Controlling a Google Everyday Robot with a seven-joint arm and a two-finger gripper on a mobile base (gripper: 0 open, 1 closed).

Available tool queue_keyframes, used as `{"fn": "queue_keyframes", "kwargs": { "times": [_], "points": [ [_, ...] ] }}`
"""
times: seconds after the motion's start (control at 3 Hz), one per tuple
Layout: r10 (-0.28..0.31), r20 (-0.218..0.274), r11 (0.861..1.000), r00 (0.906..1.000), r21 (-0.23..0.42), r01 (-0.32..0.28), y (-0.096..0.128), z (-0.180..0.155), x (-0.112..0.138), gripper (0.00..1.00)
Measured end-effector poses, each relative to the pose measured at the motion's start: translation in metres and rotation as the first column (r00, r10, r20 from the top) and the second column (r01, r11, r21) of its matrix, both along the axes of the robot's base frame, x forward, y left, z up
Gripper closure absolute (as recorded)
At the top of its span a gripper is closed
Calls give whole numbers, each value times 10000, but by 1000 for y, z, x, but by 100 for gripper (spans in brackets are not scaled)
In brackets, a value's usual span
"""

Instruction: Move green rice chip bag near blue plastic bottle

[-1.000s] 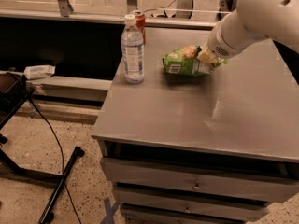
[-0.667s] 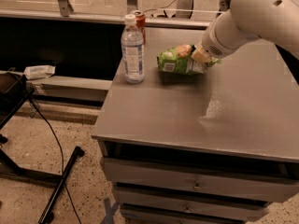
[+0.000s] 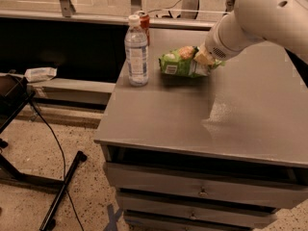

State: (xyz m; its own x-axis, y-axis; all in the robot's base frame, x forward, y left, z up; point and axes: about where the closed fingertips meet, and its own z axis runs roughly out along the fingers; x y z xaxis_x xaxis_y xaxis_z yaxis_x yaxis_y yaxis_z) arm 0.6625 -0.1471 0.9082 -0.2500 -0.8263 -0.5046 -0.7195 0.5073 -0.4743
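The green rice chip bag (image 3: 179,63) is on the grey table top (image 3: 192,114), a little right of the blue plastic bottle (image 3: 136,52). The bottle is clear with a white cap and stands upright near the table's far left edge. My gripper (image 3: 201,57) comes in from the upper right on a white arm and is opening at the bag's right end. A narrow gap separates the bag from the bottle.
A red can (image 3: 143,21) stands just behind the bottle. The table has drawers (image 3: 202,191) below its front edge. On the floor at left are a black stand leg and cable (image 3: 57,177). A low ledge with a white item (image 3: 40,73) runs behind.
My gripper has carried the green bag leftward, closer to the bottle. The bottle and can have not moved.
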Motion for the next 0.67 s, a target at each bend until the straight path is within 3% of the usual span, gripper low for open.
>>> {"fn": "queue_keyframes", "kwargs": {
  "times": [0.33, 0.67],
  "points": [
    [18, 8, 10000, 10000, -10, -18, 1, 1, -1, 52],
    [30, 14, 10000, 10000, -16, -30, 2, 1, -1, 28]
  ]
}}
